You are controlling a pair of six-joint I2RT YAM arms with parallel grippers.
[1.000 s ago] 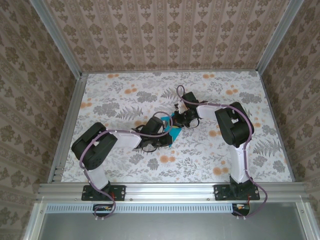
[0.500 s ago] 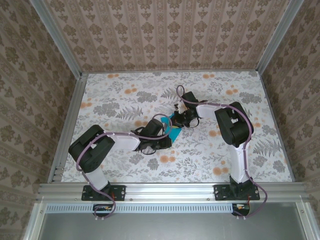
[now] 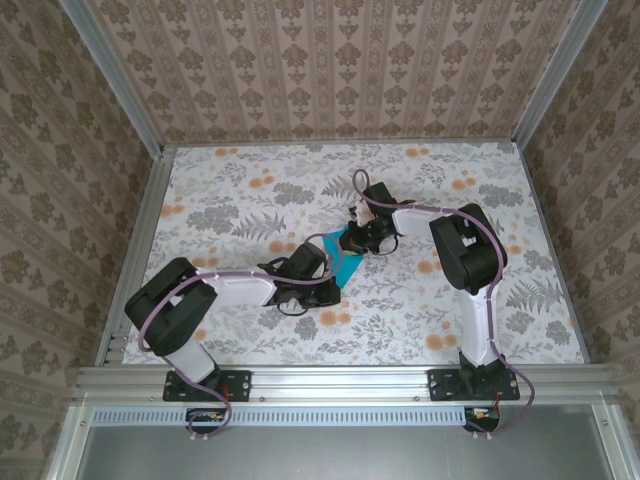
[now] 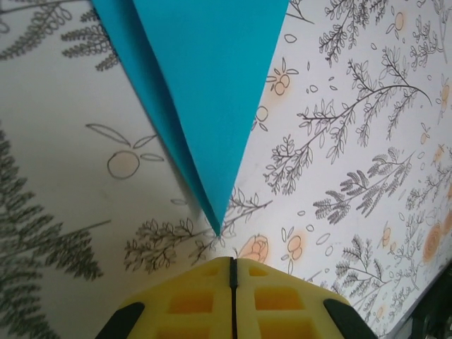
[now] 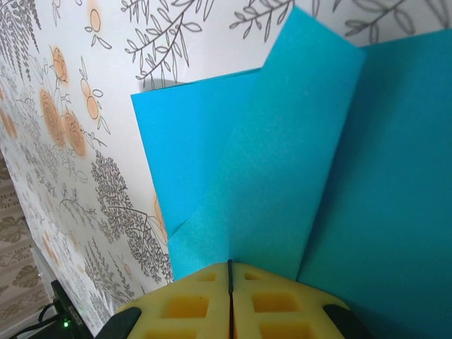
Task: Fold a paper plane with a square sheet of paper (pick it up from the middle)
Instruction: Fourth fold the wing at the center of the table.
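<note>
A: Top view: position of folded teal paper [image 3: 347, 266]?
B: Flat on floral table [image 3: 230, 190], near its middle. Left gripper [image 3: 330, 287] at the paper's near, pointed end. Right gripper [image 3: 357, 242] at the paper's far end.
A: Left wrist view: claw condition?
B: Yellow pads [image 4: 275, 300] pressed together, holding nothing. Positioned just short of the paper's pointed tip, not touching it.
A: Right wrist view?
B: Pads [image 5: 272, 304] likewise pressed together. Tips set over overlapping folded layers of the paper. Contact with paper: cannot tell.
</note>
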